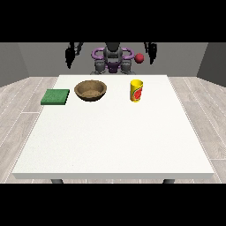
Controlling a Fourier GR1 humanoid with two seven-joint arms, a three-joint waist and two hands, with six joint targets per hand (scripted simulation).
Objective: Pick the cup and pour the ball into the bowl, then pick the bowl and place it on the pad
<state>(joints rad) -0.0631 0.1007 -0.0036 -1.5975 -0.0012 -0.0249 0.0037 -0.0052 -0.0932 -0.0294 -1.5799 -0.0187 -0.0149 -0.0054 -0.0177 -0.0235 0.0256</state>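
Observation:
A yellow cup [137,90] with a red mark stands upright on the white table [114,132], right of centre near the far edge. A red ball [140,58] shows in the air above and behind the cup, near the robot's torso. A brown wooden bowl [91,90] sits left of the cup. A green pad [55,96] lies at the table's far left. The hand at the view's left [69,56] hangs raised behind the table, far from the bowl. The hand at the view's right [151,53] is raised too, just right of the ball. Neither hand touches anything.
The robot's torso [113,59] stands behind the table's far edge. Wooden floor surrounds the table on both sides. The near half of the table holds no objects.

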